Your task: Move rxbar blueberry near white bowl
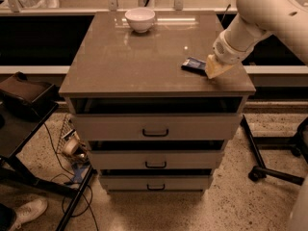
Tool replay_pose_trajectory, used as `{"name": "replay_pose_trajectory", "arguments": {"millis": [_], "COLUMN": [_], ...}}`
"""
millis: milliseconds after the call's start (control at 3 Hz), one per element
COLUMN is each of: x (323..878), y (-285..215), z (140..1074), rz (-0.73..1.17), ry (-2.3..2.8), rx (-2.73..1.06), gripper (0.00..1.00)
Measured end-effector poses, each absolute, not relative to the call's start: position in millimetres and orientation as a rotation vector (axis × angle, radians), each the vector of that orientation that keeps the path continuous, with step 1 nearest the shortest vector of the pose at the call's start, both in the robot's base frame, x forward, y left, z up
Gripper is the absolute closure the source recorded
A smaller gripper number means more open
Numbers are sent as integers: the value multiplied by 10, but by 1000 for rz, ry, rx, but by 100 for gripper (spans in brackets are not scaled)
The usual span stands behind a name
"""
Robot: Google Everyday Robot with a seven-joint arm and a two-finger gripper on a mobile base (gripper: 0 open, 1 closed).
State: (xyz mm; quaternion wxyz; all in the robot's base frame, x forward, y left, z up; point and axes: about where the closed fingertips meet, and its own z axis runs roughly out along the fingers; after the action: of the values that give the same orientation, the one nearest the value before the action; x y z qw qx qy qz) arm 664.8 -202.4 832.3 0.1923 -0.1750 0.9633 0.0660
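The rxbar blueberry (192, 64), a flat dark blue bar with pale lettering, is at the right side of the cabinet top, near its front edge. My gripper (210, 69) comes in from the right on the white arm and is shut on the bar's right end, with the rest of the bar sticking out to the left. The white bowl (140, 19) stands upright at the back middle of the cabinet top, well apart from the bar.
The brown cabinet top (130, 61) sits over a stack of three drawers with dark handles (155, 133). A dark stand (24, 95) is to the left, cables and a tape roll (71, 147) lie on the floor, and a chair base (269, 170) is at the right.
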Motion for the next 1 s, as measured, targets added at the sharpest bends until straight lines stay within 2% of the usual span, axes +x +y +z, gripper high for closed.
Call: {"name": "replay_pose_trajectory", "arguments": {"millis": [667, 1000], "x": [7029, 7204], "y": [-1569, -1303], "z": [9417, 10096], "rz": [-141, -239], "ry": [2608, 2544], "rx": [-702, -766], "gripper": [100, 100]}}
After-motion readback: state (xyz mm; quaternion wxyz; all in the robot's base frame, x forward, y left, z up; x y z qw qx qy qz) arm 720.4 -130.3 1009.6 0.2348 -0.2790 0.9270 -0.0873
